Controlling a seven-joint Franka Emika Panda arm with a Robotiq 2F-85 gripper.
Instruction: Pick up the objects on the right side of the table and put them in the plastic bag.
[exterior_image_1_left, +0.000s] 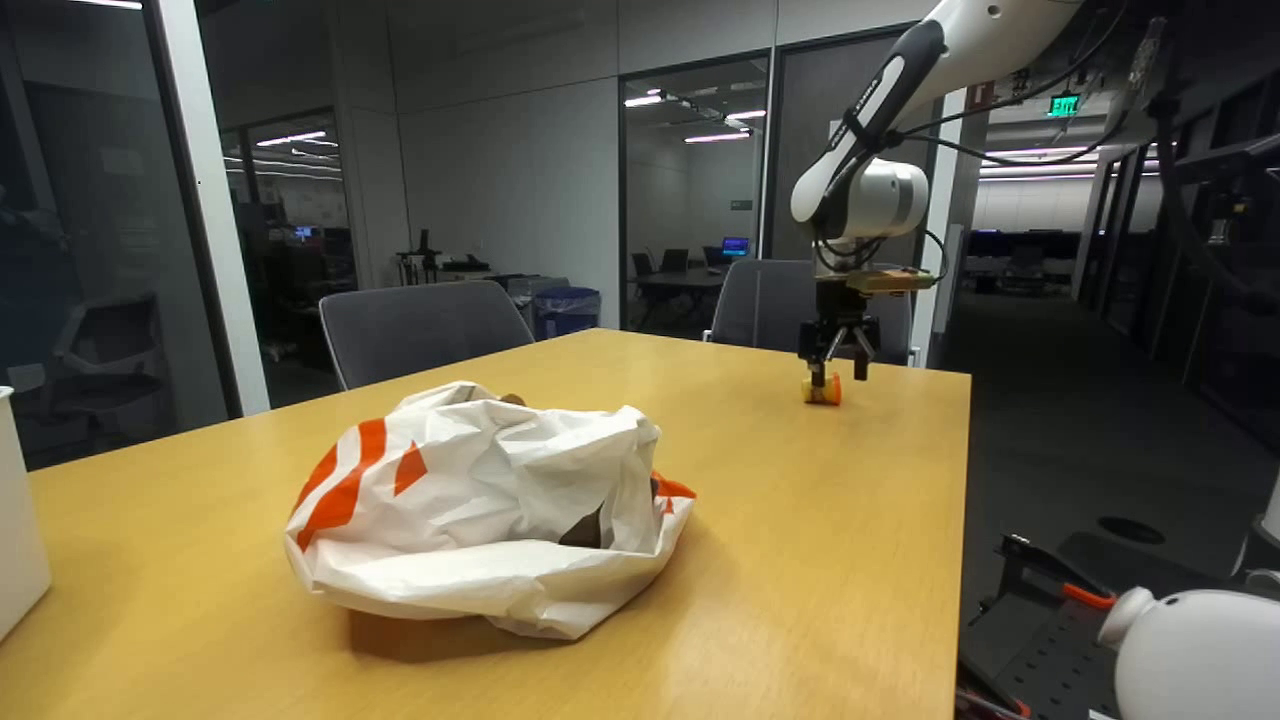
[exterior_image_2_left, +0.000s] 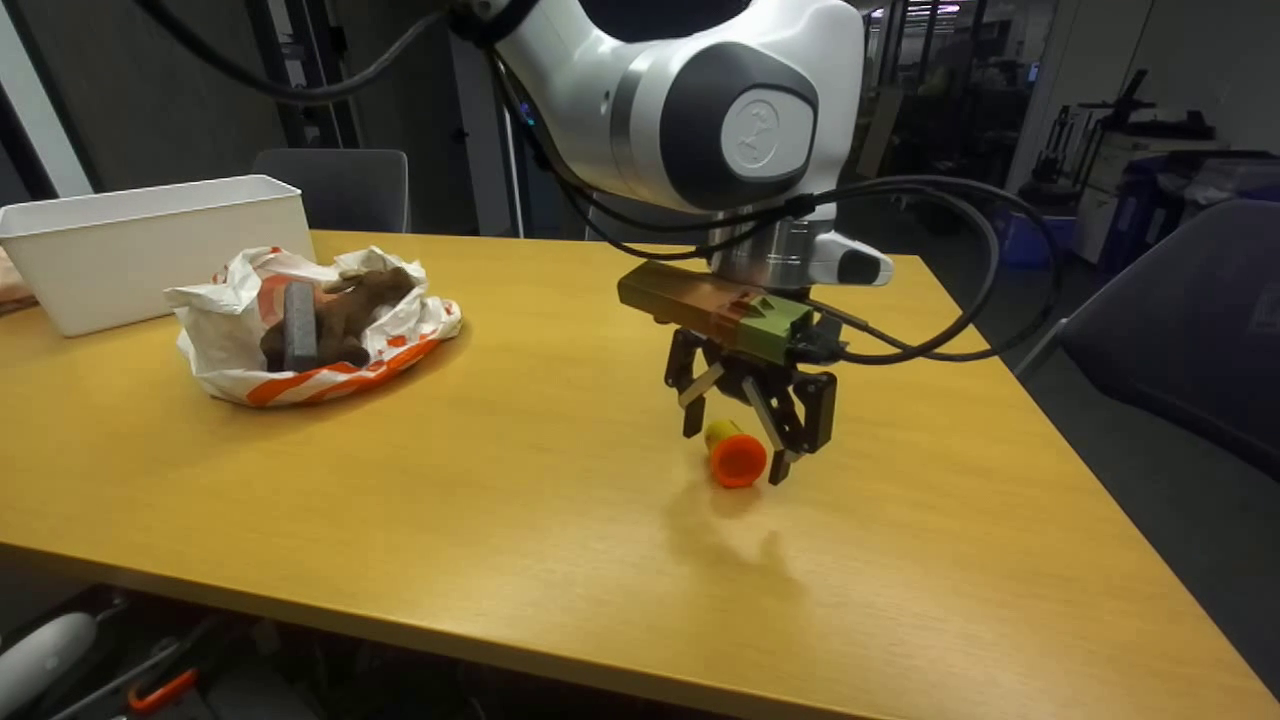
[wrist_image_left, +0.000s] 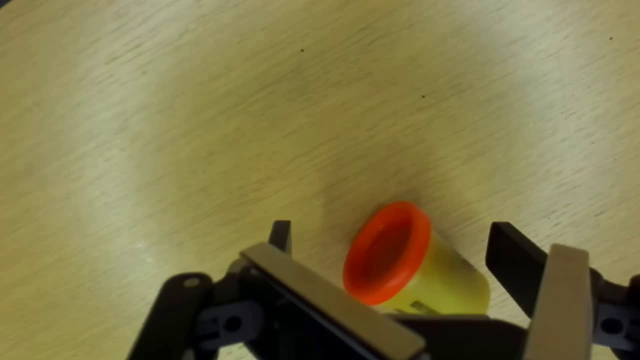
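Yellow tabletop (exterior_image_2_left: 560, 540) spreads under my gripper (wrist_image_left: 391, 240), whose fingers (wrist_image_left: 512, 260) stand wide apart and hold nothing. Between them the tub (wrist_image_left: 415, 262) lies on its side; any touch I can't make out. Well away from my gripper sits the bag (exterior_image_1_left: 480, 480), with the bin (exterior_image_2_left: 190, 265) beyond it.

In your exterior views you have a long, white, open-topped rectangular bin (exterior_image_2_left: 170, 265), a grey wide-backed chair (exterior_image_1_left: 425, 328) and a lit green exit sign (exterior_image_1_left: 1064, 105).
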